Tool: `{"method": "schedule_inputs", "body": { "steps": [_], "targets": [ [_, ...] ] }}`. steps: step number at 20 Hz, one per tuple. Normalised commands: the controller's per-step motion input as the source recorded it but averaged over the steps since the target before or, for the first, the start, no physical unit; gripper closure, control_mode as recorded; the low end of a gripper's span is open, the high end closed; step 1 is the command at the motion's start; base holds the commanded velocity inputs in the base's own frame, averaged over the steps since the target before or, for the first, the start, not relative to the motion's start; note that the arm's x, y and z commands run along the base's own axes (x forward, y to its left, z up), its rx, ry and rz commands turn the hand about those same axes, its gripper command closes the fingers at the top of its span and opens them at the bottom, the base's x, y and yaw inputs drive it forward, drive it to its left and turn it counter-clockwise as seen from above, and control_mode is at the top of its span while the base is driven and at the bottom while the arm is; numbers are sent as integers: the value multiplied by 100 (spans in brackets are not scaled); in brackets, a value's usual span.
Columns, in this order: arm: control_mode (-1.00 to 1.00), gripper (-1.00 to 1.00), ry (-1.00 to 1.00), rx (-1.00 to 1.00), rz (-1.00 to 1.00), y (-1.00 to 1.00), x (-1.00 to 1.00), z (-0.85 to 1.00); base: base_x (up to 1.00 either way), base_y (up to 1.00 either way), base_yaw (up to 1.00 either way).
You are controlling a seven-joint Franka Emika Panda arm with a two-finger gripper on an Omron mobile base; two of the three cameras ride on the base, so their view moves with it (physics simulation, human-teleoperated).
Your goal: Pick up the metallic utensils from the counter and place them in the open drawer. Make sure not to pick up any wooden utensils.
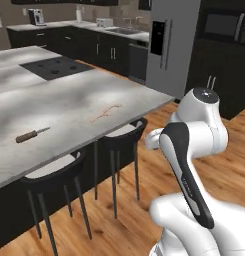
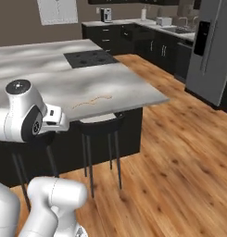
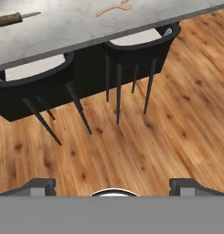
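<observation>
Marbled stone counter [image 1: 69, 100] bears brown-handled knife [image 1: 32, 134], pale wooden utensil [image 1: 106, 113].

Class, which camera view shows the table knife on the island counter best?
The left base view: the table knife lies whole on the counter, brown handle and silver blade both clear. The hand view catches it small at the top left edge. In the right base view the arm blocks that part of the counter.

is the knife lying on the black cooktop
No, the knife lies on the bare marbled counter near its front edge, well apart from the cooktop.
</observation>
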Motion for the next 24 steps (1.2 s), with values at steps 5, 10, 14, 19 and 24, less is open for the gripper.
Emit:
{"method": "schedule_inputs", "body": {
  "steps": [5, 10, 14, 19, 24],
  "targets": [
    [100, -100, 0, 0, 0, 0, 0, 0, 0, 100, -48],
    [100, -100, 0, 0, 0, 0, 0, 0, 3, 72, -17],
    [100, -100, 0, 0, 0, 0, 0, 0, 7, 61, 0],
    [100, -100, 0, 0, 0, 0, 0, 0, 6, 38, 6],
    [100, -100, 0, 0, 0, 0, 0, 0, 1, 47, 14]
  ]
}}
